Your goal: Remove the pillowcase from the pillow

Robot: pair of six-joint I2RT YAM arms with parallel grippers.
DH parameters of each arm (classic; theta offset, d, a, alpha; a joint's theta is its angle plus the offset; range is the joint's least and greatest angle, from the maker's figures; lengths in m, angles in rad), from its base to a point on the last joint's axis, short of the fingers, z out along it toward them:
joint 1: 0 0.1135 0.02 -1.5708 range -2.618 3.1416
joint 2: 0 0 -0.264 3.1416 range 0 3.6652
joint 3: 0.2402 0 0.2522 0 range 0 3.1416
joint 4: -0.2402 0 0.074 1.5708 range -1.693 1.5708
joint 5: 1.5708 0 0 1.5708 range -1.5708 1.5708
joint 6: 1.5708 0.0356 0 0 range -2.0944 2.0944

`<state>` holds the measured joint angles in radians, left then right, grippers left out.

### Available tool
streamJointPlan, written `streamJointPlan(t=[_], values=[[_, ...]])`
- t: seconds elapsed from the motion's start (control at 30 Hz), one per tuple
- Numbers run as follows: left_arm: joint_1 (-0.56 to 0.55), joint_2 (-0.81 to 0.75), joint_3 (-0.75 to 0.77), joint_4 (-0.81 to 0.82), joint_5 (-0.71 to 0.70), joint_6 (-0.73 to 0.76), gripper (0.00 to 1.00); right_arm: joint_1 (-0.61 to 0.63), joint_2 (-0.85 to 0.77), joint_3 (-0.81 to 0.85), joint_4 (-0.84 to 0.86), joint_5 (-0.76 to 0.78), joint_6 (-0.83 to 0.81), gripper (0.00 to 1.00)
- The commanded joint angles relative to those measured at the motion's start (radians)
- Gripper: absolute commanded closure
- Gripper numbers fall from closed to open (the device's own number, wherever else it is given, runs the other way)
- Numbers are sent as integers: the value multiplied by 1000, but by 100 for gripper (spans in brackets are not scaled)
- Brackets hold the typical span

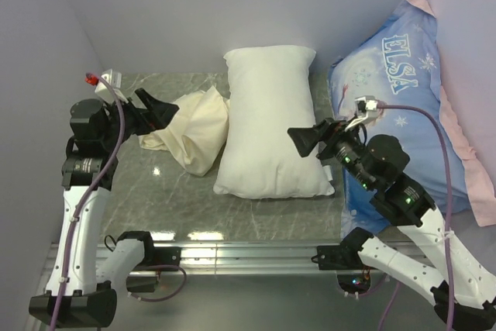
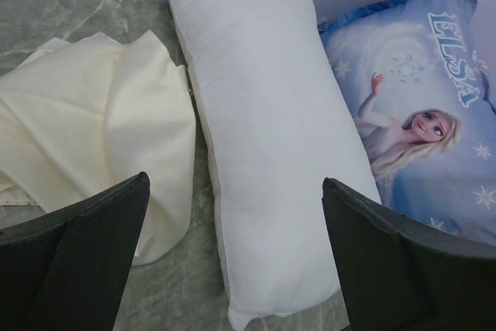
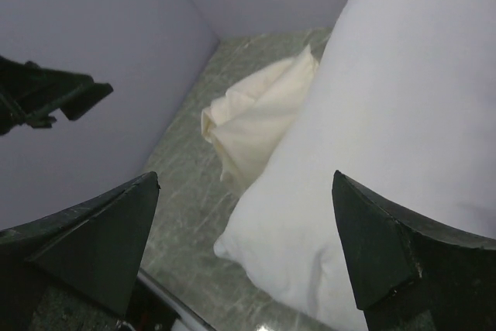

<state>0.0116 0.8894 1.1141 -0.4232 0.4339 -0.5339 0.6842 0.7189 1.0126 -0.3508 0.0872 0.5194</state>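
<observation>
Pale lilac walls [image 1: 170, 13] stand behind the pillow [image 1: 271, 122] and on both its sides, two of them meeting in a corner off its far left end; under it lies the table [image 1: 155, 191], grey-green and marbled, glossy enough to throw back patches of light just off the pillow's near end; nearer than that runs a metal rail [image 1: 248, 253]; to the pillow's right a big blue "ELSA" cushion [image 1: 403, 98] with a pink edge leans toward the wall, just beside it; the pillow itself is bare, plain white and plump, lying lengthwise from the back wall; the cream pillowcase [image 1: 194, 129] sits fully off, a crumpled heap against the pillow's left side; the left gripper [image 2: 234, 182] hangs over that heap, jaws spread wide and empty; the right gripper [image 3: 245, 177] hovers at the pillow's right edge, jaws likewise parted, grasping nothing.
</observation>
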Motion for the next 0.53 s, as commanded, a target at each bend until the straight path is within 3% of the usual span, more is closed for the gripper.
streamJointPlan(t=[0.0,0.5], values=[[-4,-27,-3,41,43,26,1,-6,14,50,16,124,-48,0],[-5,-49,-11,8,45,57,1,-5,-48,-35,44,206,-38,0]])
